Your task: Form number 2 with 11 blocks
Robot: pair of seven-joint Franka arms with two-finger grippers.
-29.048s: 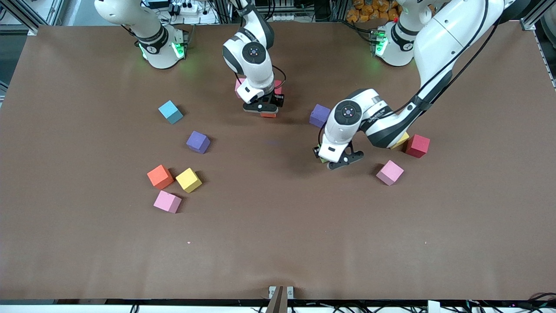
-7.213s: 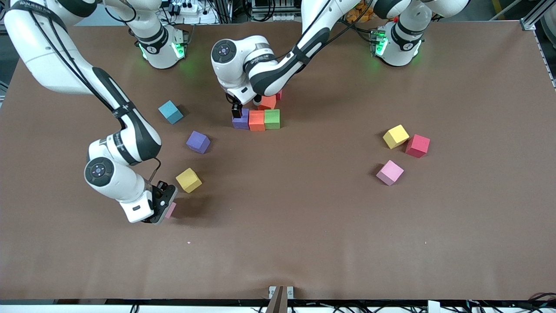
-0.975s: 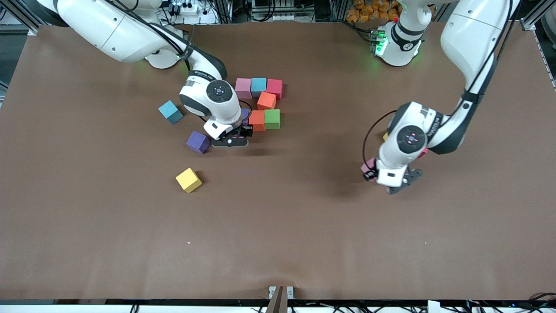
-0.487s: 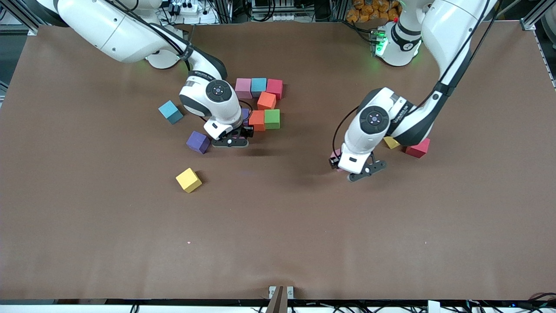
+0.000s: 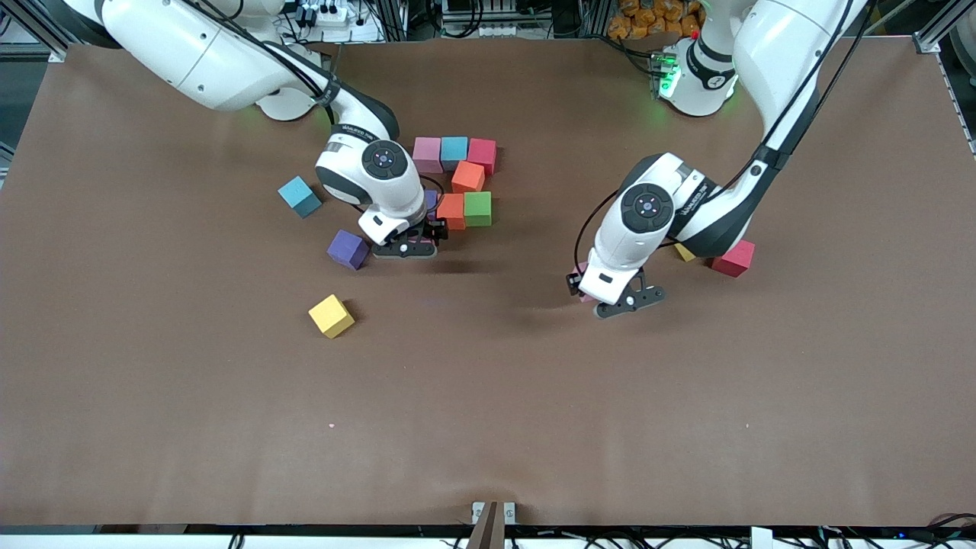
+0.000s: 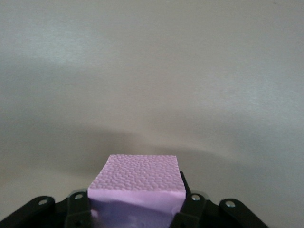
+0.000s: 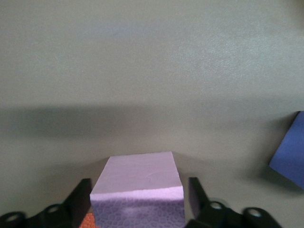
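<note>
Left pincer (image 6: 136, 209) clenched on a pink block (image 6: 136, 183) above bare tabletop (image 5: 488, 396), right pincer (image 7: 135, 199) released around another pink block (image 7: 137, 183) beside the number 2 (image 5: 457, 179)

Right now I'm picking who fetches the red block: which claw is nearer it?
Left. The left claw hovers nearer the red block, holding a pink block; the right claw is down at the number 2.
</note>
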